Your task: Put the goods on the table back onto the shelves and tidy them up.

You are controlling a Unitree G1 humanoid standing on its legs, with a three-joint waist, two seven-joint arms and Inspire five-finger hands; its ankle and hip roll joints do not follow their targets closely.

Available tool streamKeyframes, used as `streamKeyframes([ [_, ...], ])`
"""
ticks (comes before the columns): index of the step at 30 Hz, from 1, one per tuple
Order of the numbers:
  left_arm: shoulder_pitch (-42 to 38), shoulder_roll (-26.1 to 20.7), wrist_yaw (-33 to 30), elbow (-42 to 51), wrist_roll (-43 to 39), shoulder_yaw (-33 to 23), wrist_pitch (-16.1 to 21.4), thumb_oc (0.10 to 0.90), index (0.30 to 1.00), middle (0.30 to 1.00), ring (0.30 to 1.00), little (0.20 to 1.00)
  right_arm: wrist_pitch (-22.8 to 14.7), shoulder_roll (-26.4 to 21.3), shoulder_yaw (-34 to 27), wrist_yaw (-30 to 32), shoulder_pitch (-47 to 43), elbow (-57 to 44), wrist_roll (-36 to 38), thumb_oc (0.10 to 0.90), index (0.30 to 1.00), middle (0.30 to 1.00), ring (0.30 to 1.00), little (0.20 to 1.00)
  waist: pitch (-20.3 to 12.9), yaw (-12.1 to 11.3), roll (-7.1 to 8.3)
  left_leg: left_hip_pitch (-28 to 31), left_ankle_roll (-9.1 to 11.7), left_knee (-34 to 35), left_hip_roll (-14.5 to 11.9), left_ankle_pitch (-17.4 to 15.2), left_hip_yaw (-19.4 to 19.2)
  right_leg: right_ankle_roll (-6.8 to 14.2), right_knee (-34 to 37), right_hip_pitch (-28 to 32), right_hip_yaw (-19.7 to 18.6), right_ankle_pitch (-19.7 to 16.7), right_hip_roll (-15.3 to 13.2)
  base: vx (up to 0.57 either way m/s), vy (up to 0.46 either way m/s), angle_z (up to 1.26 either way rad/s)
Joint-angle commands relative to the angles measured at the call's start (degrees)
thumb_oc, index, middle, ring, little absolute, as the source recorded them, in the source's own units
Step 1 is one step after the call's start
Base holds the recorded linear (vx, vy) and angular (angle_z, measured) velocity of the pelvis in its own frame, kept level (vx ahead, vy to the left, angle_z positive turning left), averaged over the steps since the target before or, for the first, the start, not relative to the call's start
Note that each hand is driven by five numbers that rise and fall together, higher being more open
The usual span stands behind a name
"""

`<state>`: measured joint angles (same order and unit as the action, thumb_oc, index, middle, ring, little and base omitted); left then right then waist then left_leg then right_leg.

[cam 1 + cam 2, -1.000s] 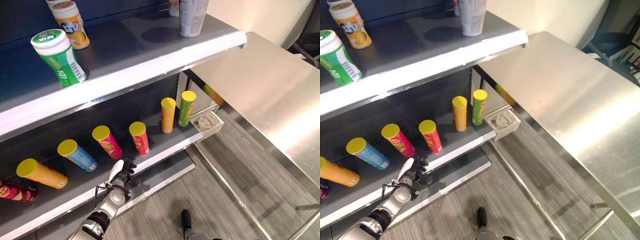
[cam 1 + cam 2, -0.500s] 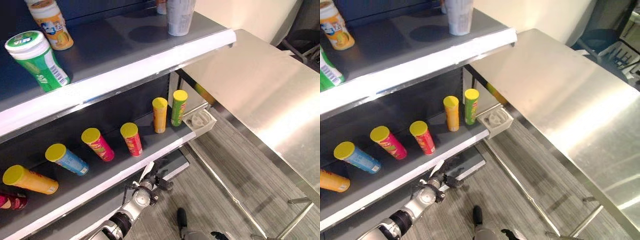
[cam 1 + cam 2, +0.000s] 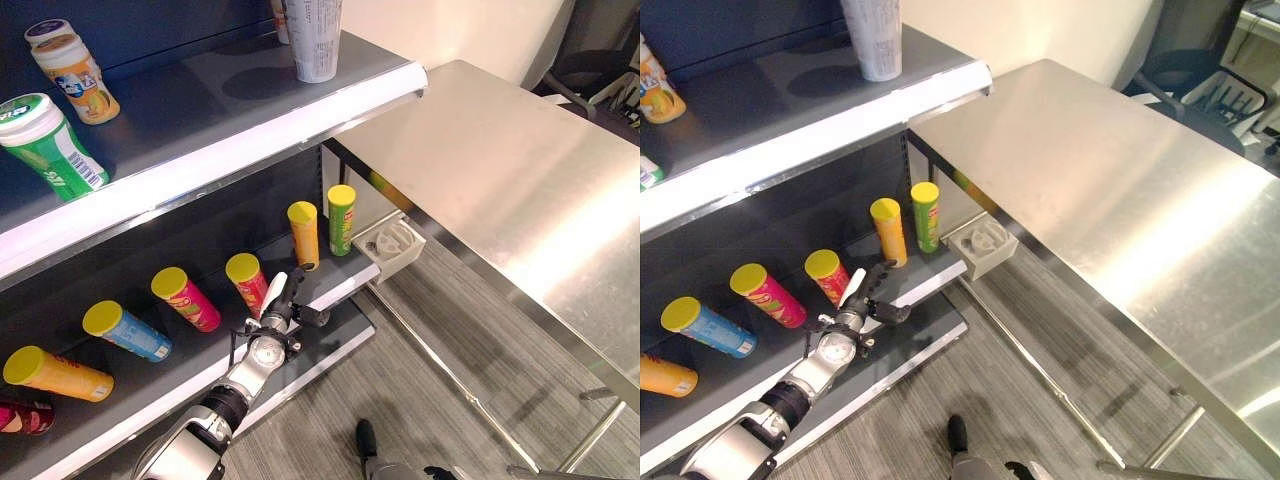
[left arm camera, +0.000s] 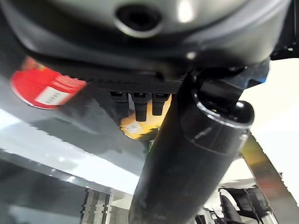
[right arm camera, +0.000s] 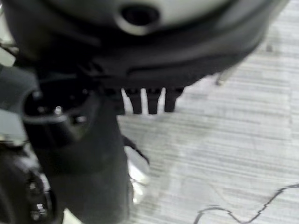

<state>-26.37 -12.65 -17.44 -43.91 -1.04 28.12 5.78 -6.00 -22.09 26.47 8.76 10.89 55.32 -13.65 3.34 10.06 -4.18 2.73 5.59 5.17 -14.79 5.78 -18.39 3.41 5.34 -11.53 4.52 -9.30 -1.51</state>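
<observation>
My left hand [image 3: 272, 322] is up at the front lip of the lower shelf [image 3: 330, 290], fingers straight and relaxed, holding nothing, just in front of the red chip can [image 3: 247, 283]. That can is a slim cylinder with a yellow lid, standing upright on the shelf, lid end nearest me. Beside it the pink can [image 3: 186, 299], the blue can [image 3: 127, 331] and the orange one [image 3: 56, 373] stand the same way, and the orange-yellow can [image 3: 304, 235] and the green can [image 3: 341, 219] stand upright near the shelf's right end. At the left edge a dark red can [image 3: 22, 417] is cut off. My right hand [image 5: 79, 154] hangs over grey striped carpet [image 5: 233, 154], fingers straight and empty. The steel table [image 3: 520, 190] is smooth and shiny.
</observation>
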Motion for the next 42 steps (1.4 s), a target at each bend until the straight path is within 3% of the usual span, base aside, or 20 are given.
streamKeyframes([
  [1,-3.8,-1.0,0.2,0.2,0.3,-3.9,2.3,0.800,0.900,0.900,0.900,0.900,-0.4,0.7,-0.8,-0.1,1.5,-2.1,-1.2,0.800,0.900,0.900,0.900,0.900,-1.2,0.2,3.40,4.1,5.8,-0.2,0.5,0.8,0.7,1.6,-0.4,6.1,-1.3,7.0,0.4,0.00,0.000,0.00],
  [13,-1.7,-0.9,0.9,1.3,0.5,-3.9,1.6,0.800,0.900,0.900,0.900,0.900,0.1,0.5,-0.7,-0.2,1.7,-4.0,-1.4,0.800,0.900,0.900,0.900,0.900,-0.6,-0.7,3.48,3.4,5.7,-0.2,0.4,0.6,1.8,1.4,-0.4,6.3,-0.7,7.3,0.4,0.00,0.001,0.04],
  [22,-1.8,-3.3,-1.1,0.3,4.8,-5.9,0.5,0.800,0.900,0.900,0.900,0.900,0.1,-0.1,-0.9,-0.6,2.3,-5.6,-1.5,0.800,0.900,0.900,0.900,0.900,-0.2,-1.4,3.69,3.9,5.7,-0.2,0.3,0.3,2.2,1.3,-0.5,7.2,-0.2,7.7,0.5,0.00,-0.001,0.02],
  [42,-8.7,-7.2,-5.7,-12.4,5.0,-8.5,-0.2,0.800,0.900,0.900,0.900,0.900,-1.6,-5.7,-2.9,-4.5,9.4,-23.6,-2.0,0.800,0.900,0.900,0.900,0.900,0.6,0.6,5.06,2.8,6.3,-0.2,0.1,0.4,1.0,1.5,-0.8,5.6,-1.0,7.4,0.7,0.00,-0.001,0.00],
])
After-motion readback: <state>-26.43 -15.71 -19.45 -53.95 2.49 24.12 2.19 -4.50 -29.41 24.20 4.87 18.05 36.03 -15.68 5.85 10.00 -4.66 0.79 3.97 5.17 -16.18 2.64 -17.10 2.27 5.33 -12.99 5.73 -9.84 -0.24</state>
